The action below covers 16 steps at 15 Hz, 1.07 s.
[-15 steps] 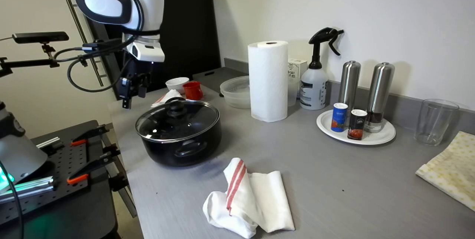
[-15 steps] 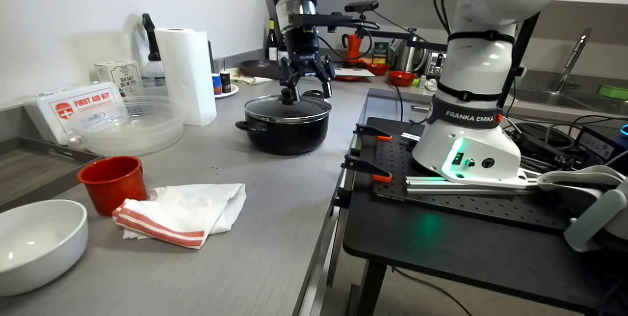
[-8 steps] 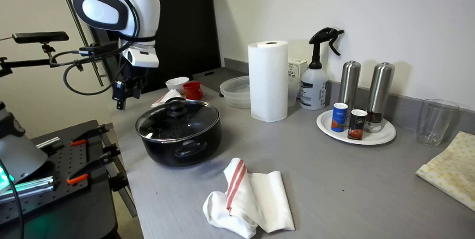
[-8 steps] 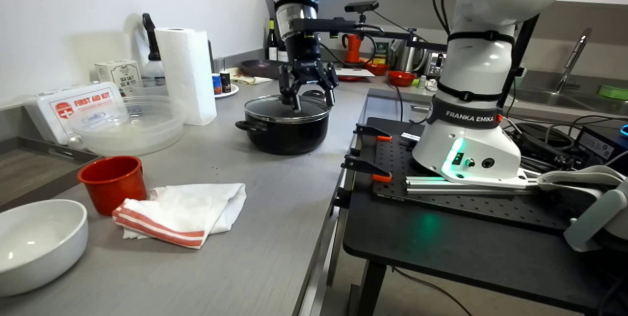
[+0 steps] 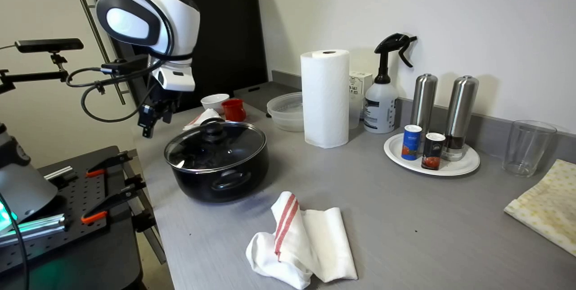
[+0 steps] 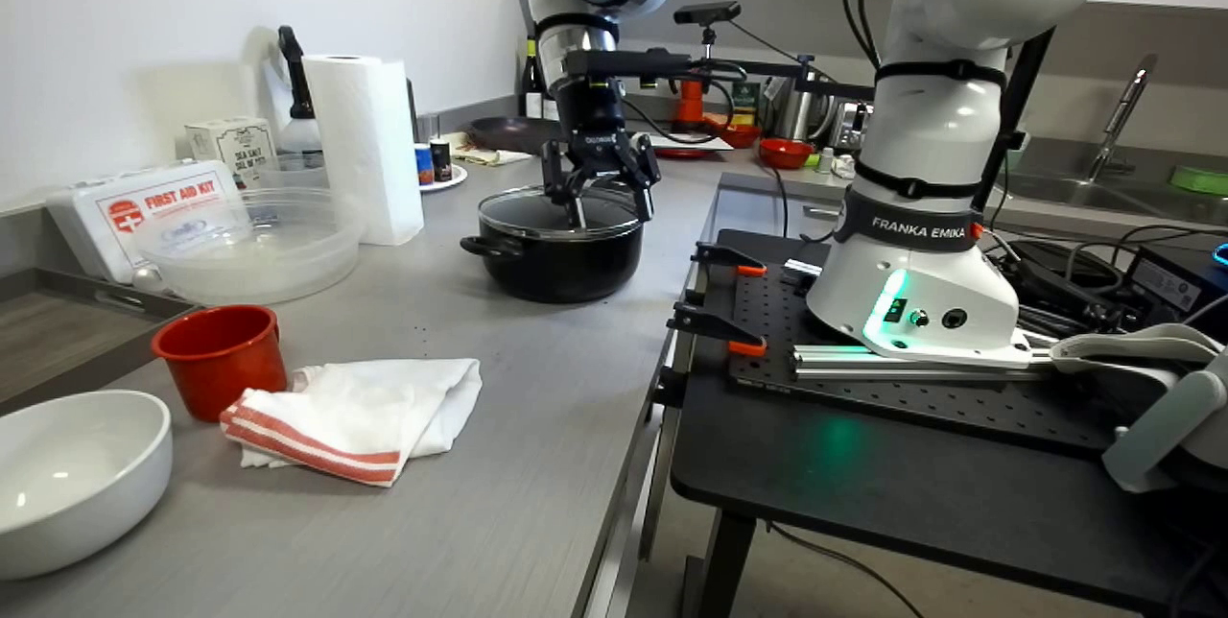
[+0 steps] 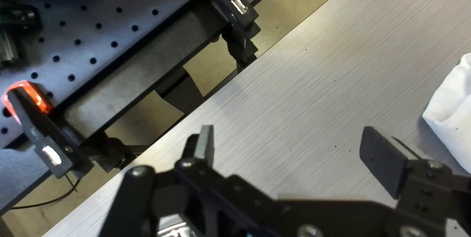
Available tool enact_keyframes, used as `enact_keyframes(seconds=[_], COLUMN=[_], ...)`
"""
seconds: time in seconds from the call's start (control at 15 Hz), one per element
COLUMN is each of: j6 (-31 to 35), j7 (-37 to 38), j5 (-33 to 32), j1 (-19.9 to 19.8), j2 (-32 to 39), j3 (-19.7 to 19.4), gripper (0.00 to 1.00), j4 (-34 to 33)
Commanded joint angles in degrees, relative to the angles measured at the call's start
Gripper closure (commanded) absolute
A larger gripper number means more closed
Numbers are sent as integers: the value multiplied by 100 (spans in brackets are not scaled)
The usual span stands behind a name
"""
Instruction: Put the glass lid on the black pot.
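Note:
The glass lid [image 5: 236,146] with its dark knob lies flat on top of the black pot [image 5: 195,184]. The lid [image 6: 518,212] and pot [image 6: 566,274] also show in an exterior view. My gripper [image 5: 157,126] is open and empty, beside the pot near the counter edge, apart from pot and lid. In an exterior view the gripper [image 6: 611,217] stands in front of the lid and hides its knob. In the wrist view the gripper [image 7: 294,151] has its fingers wide apart, with only bare counter between them. The lid is not clearly visible there.
A white towel [image 6: 384,407], a red mug [image 6: 223,359] and a white bowl [image 6: 86,474] lie near the gripper's side. A paper towel roll [image 5: 325,101] and a striped towel [image 5: 310,245] are farther off. Clamps [image 7: 235,12] sit along the side table's edge.
My open gripper has moved lower and slightly away from the lid, toward the white towel side. The lid and the pot have stayed in place.

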<state>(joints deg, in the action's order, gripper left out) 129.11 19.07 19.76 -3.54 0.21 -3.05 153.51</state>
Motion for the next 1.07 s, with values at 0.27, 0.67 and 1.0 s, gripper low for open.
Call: enact_keyframes(seconds=[0.27,0.67,1.0], j6=[-50,-145,24], j7=[-230,-312,-127], j5=[236,253,208], j1=[-34,-71,-97], j2=[467,653,851], j3=[-31,-37,-92], gripper=[0,0,0], j4=[-327,-491,-669])
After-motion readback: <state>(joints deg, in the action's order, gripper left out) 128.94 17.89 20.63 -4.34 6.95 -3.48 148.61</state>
